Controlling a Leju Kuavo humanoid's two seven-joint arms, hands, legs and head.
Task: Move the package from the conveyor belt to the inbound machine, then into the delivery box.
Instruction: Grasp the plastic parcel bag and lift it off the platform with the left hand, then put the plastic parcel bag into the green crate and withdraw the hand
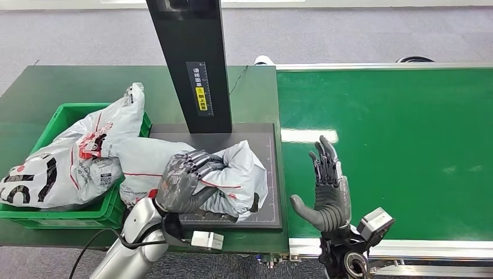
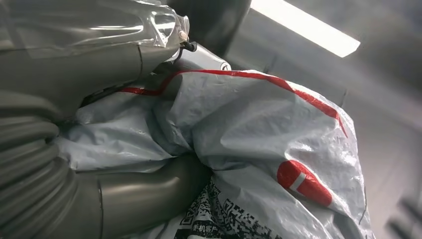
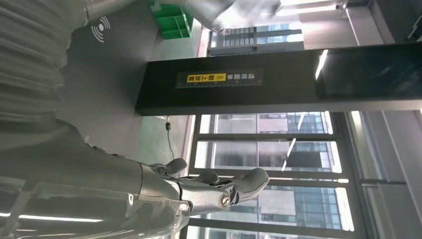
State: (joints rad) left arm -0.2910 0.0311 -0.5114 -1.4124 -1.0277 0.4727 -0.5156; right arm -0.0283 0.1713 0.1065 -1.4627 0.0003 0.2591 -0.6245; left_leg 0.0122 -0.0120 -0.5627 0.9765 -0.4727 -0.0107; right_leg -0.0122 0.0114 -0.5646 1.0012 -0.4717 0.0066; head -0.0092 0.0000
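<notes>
Left hand grips the crumpled grey plastic package on the dark flat scanner plate, lower centre of the frame.
Right hand is spread, empty, above the green conveyor belt.

Your left hand is reached forward from the lower left, fingers curled down over the grey package, thumb pressed into its side, gripping it. Your right hand is raised palm-out, fingers straight and apart, thumb out to the left, holding nothing.
</notes>
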